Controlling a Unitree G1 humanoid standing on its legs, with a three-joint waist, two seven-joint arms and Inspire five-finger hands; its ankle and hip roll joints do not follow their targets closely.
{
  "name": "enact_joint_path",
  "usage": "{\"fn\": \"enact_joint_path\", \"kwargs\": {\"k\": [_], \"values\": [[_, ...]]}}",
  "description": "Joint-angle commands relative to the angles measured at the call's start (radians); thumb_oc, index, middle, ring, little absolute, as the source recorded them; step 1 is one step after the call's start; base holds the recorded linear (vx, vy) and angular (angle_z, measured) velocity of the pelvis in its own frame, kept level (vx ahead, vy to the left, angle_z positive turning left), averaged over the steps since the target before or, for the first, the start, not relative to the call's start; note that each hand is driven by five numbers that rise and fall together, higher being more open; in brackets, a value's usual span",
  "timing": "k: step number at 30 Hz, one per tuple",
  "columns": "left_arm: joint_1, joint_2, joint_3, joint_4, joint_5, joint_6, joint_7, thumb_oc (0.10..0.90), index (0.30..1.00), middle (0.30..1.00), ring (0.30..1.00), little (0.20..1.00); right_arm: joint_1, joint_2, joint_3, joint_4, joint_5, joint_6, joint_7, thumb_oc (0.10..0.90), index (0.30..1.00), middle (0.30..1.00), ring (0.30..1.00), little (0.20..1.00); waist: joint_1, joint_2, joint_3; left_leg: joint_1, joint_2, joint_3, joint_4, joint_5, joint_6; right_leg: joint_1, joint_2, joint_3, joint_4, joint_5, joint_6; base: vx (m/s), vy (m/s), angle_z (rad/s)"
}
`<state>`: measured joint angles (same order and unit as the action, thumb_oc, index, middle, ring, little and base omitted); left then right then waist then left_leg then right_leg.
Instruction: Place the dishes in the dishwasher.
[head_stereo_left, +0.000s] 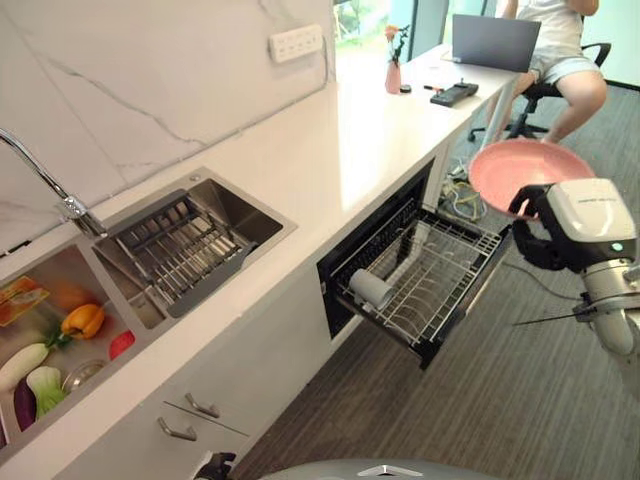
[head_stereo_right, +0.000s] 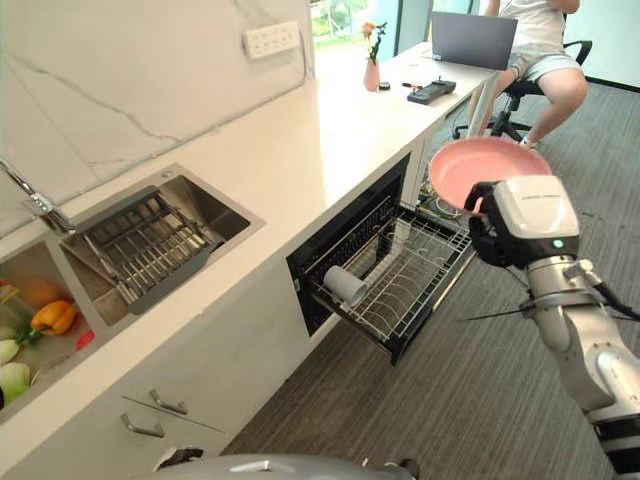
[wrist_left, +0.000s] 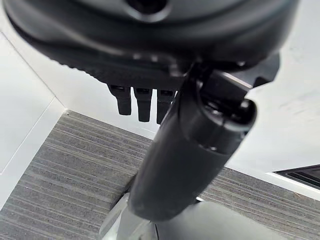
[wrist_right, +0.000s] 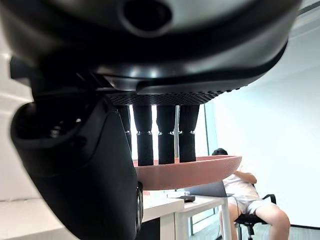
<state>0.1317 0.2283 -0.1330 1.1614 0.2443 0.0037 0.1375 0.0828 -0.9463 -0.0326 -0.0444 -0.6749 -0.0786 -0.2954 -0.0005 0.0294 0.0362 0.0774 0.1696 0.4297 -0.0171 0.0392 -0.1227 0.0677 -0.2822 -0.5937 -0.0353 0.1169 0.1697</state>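
Note:
My right hand (head_stereo_left: 533, 222) is shut on a pink plate (head_stereo_left: 522, 165), fingers over the rim (wrist_right: 159, 140) and the thumb under it. The plate is held level in the air, above and just right of the pulled-out dishwasher rack (head_stereo_left: 447, 292). A white cup (head_stereo_left: 371, 288) lies on its side in the rack's near left corner, with bare wire slots beside it. My left hand (wrist_left: 150, 45) hangs over the carpet beside the white cabinet, fingers (wrist_left: 144, 103) straight, holding nothing.
A sink (head_stereo_left: 245, 215) holds a wire dish rack (head_stereo_left: 180, 248); the basin to its left holds vegetables (head_stereo_left: 78, 322). A vase (head_stereo_left: 393, 74) and a remote (head_stereo_left: 454, 94) sit on the far counter. A person (head_stereo_left: 560, 50) sits at a laptop beyond the dishwasher.

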Motion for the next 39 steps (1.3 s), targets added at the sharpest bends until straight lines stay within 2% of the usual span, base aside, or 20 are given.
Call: {"fn": "enact_joint_path", "kwargs": {"k": [1,6,11,16,18,19,21,26,32,33,34,38,39], "values": [[-0.036,0.025,0.0,-0.002,-0.041,-0.024,-0.007,0.8,0.9,0.9,0.9,0.9,-0.126,-0.035,0.003,-0.012,-0.022,-0.025,-0.008,0.4,0.3,0.3,0.3,0.3,0.062,-0.034,-0.03,-0.021,0.006,-0.012,-0.001,-0.075,0.013,0.028,-0.011,-0.002,-0.04,-0.088,0.032,0.03,-0.102,0.13],[-0.033,0.018,-0.012,-0.008,-0.075,-0.022,-0.009,0.8,0.9,0.9,0.9,0.9,-0.207,-0.049,0.103,0.107,-0.015,-0.013,-0.002,0.4,0.3,0.3,0.3,0.3,0.08,-0.022,-0.01,-0.042,0.032,-0.017,-0.004,-0.043,-0.009,0.028,0.006,-0.027,-0.042,-0.103,0.016,0.0,-0.072,0.12],[-0.017,0.015,-0.034,-0.019,-0.091,-0.021,-0.021,0.8,0.9,0.9,0.9,0.9,-0.28,-0.053,0.179,0.238,-0.006,0.006,0.001,0.4,0.3,0.3,0.3,0.3,0.105,-0.01,0.006,-0.075,0.047,-0.051,-0.024,-0.006,-0.023,0.028,0.02,-0.06,-0.047,-0.117,0.003,0.01,-0.054,0.43],[-0.024,0.029,-0.082,-0.025,-0.096,-0.03,-0.016,0.8,0.9,0.9,0.9,0.9,-0.509,-0.029,0.337,0.457,0.075,0.025,-0.02,0.4,0.3,0.3,0.3,0.3,0.152,0.001,0.064,-0.144,0.052,-0.072,-0.015,0.018,-0.031,-0.023,0.016,-0.074,-0.044,-0.102,0.001,-0.07,-0.018,0.14],[-0.041,0.037,-0.092,-0.018,-0.108,-0.036,-0.006,0.8,0.9,0.9,0.9,0.9,-0.597,0.01,0.406,0.565,0.101,0.03,-0.027,0.4,0.3,0.3,0.3,0.3,0.167,0.016,0.106,-0.188,0.06,-0.092,-0.012,0.036,-0.037,-0.059,0.015,-0.075,-0.043,-0.098,-0.001,-0.08,-0.012,0.24],[-0.043,0.036,-0.09,-0.017,-0.109,-0.037,-0.006,0.8,0.9,0.9,0.9,0.9,-0.607,0.011,0.413,0.572,0.102,0.028,-0.03,0.4,0.3,0.3,0.3,0.3,0.165,0.016,0.106,-0.191,0.061,-0.093,-0.011,0.037,-0.037,-0.061,0.015,-0.075,-0.043,-0.098,-0.002,-0.09,-0.01,0.25],[-0.061,0.041,-0.107,-0.024,-0.132,-0.041,0.009,0.8,0.9,0.9,0.9,0.9,-0.692,0.037,0.462,0.659,0.13,0.033,-0.04,0.4,0.3,0.3,0.3,0.3,0.175,0.027,0.145,-0.24,0.063,-0.111,-0.002,0.046,-0.04,-0.105,0.01,-0.072,-0.039,-0.088,-0.002,-0.11,-0.006,0.22],[-0.092,0.05,-0.143,-0.09,-0.185,-0.058,0.044,0.8,0.9,0.9,0.9,0.9,-0.866,0.092,0.526,0.802,0.208,0.058,-0.078,0.4,0.3,0.3,0.3,0.3,0.198,0.051,0.218,-0.308,0.066,-0.118,0.022,0.056,-0.039,-0.193,-0.009,-0.035,-0.028,-0.059,0.005,-0.05,0.02,0.13],[-0.12,0.062,-0.197,-0.178,-0.176,-0.073,0.06,0.8,0.9,0.9,0.9,0.9,-0.868,0.162,0.522,0.9,0.222,0.082,-0.103,0.4,0.3,0.3,0.3,0.3,0.194,0.065,0.259,-0.354,0.055,-0.12,-0.003,0.081,-0.037,-0.254,-0.017,-0.019,-0.023,-0.045,0.008,0.0,0.018,-0.06],[-0.12,0.061,-0.2,-0.19,-0.177,-0.074,0.058,0.8,0.9,0.9,0.9,0.9,-0.856,0.166,0.514,0.912,0.214,0.089,-0.111,0.515,0.472,0.472,0.472,0.472,0.19,0.068,0.262,-0.358,0.053,-0.123,-0.005,0.082,-0.036,-0.261,-0.018,-0.017,-0.021,-0.044,0.008,0.03,0.038,0.01],[-0.123,0.059,-0.201,-0.2,-0.179,-0.076,0.059,0.8,0.9,0.9,0.9,0.9,-0.843,0.168,0.507,0.925,0.203,0.097,-0.122,0.8,0.9,0.9,0.9,0.9,0.186,0.07,0.266,-0.363,0.051,-0.125,-0.006,0.082,-0.035,-0.265,-0.019,-0.015,-0.02,-0.043,0.009,0.03,0.037,0.0],[-0.124,0.061,-0.202,-0.216,-0.18,-0.076,0.07,0.8,0.9,0.9,0.9,0.9,-0.804,0.168,0.45,0.947,0.216,0.114,-0.161,0.8,0.9,0.9,0.9,0.9,0.173,0.067,0.262,-0.368,0.041,-0.133,-0.01,0.077,-0.03,-0.277,-0.024,-0.008,-0.016,-0.042,0.011,0.04,0.022,0.02],[-0.127,0.058,-0.195,-0.213,-0.18,-0.073,0.076,0.8,0.9,0.9,0.9,0.9,-0.779,0.163,0.403,0.954,0.25,0.119,-0.195,0.8,0.9,0.9,0.9,0.9,0.164,0.063,0.26,-0.366,0.038,-0.134,-0.011,0.072,-0.028,-0.278,-0.025,-0.003,-0.016,-0.041,0.011,0.04,0.015,0.0]]}}
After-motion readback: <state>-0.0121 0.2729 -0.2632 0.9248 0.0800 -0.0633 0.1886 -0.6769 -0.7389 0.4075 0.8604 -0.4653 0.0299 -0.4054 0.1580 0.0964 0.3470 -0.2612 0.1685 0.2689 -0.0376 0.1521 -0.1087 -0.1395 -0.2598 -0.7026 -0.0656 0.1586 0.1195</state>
